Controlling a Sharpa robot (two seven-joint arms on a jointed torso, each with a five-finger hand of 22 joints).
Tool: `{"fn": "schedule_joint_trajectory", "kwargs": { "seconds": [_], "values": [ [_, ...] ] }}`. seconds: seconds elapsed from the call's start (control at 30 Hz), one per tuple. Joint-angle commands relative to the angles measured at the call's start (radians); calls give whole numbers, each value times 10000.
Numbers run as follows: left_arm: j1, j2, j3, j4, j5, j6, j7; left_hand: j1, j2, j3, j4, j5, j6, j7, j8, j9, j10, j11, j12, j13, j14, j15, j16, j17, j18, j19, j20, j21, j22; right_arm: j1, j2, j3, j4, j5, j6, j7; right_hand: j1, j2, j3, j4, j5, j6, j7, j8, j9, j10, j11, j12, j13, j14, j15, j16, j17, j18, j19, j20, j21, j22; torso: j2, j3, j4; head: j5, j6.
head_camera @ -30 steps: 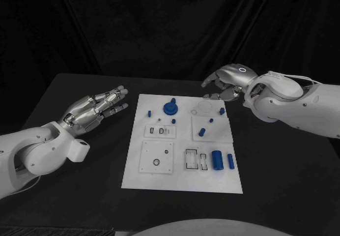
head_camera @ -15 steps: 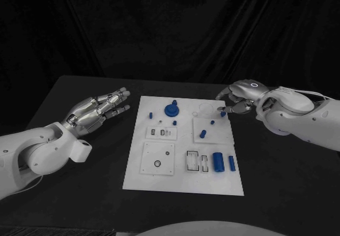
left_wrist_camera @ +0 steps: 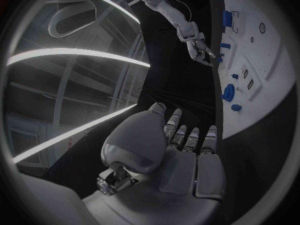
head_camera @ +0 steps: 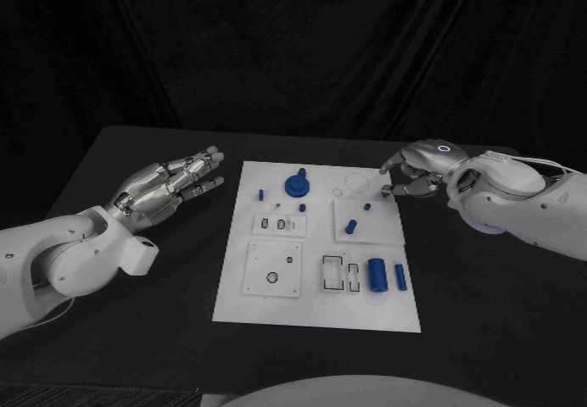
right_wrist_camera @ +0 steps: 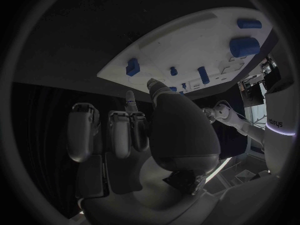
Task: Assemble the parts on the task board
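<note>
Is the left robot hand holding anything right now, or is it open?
Open. The left robot hand hangs beside the white board with fingers spread and nothing in them.

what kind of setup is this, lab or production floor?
Likely a lab test bench: a black table against dark curtains, a white task board with small blue parts, and two silver hands, left and right.

Head view: high, looking down on the black table (head_camera: 147, 339) with the task board (head_camera: 315, 305) central. Left wrist view: from behind the left hand (left_wrist_camera: 181, 155), facing across the board (left_wrist_camera: 275, 80). Right wrist view: close behind the right hand (right_wrist_camera: 144, 135), facing the board's (right_wrist_camera: 181, 40) far corner. All three share the board.
</note>
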Motion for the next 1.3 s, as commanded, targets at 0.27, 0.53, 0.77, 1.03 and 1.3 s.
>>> {"fn": "schedule_joint_trajectory", "kwargs": {
  "seconds": [0.27, 0.53, 0.77, 1.03, 1.3],
  "values": [
    [-26, 25, 7, -45, -1, 170, 154, 168, 44, 504, -63, 169, 117, 6, 163, 185, -29, 125, -33, -3, 62, 42, -82, -58, 260, 147, 43, 74, 8, -121, 44, 4, -160, -97, 38, -226, -64, -302, -160, 50, -189, -112, -39, 16, 245, 1076, -17, 200, 2667, 1020, -57, -6, 2437, 39, 407, -128, 158, 2328, 0, -19, 20, -1, -112],
    [-37, 19, 7, -59, -1, 182, 159, 168, 44, 504, -63, 169, 117, 6, 163, 185, -29, 125, -33, -3, 62, 42, -82, -58, 260, 147, 43, 74, 8, -185, 97, 4, -238, -98, 78, -178, -123, -366, -207, 58, -329, -141, -38, 22, 345, 1076, -14, 200, 2667, 1005, -63, -57, 2374, 51, 379, -132, 105, 2311, -12, -23, 6, 23, -150],
    [-49, 14, 7, -62, -1, 208, 148, 168, 44, 504, -63, 169, 117, 6, 163, 185, -29, 125, -33, -3, 62, 42, -82, -58, 260, 147, 43, 74, 8, -255, 99, 4, -276, -98, 114, -165, -355, -476, -320, 70, -1103, -204, -41, 45, 642, 1076, -16, 200, 2667, 993, -74, -99, 2316, 58, 360, -144, 57, 2300, -10, -15, -4, 23, -157],
    [-61, 17, 7, -67, -1, 233, 138, 176, 46, 524, -74, 173, 123, 10, 163, 185, -31, 130, -34, -3, 60, 42, -82, -59, 259, 147, 46, 74, 8, -293, 186, 4, -363, -98, 196, -129, -204, -423, -236, 53, -594, -227, -33, 65, 843, 1076, -7, 200, 2667, 981, -78, -140, 2261, 74, 331, -144, -15, 2279, -2, -20, 4, 9, -127],
    [-67, 3, 7, -52, -1, 247, 97, 176, 46, 524, -74, 173, 123, 10, 163, 185, -31, 130, -34, -3, 60, 42, -82, -59, 259, 147, 46, 74, 8, -310, 231, 4, -417, -98, 218, -113, 13, -351, -133, 37, 278, -225, -25, 93, 1085, 1076, -2, 200, 2667, 977, -74, -155, 2236, 80, 322, -145, -55, 2271, -5, -26, 6, 3, -136]
  ]
}}
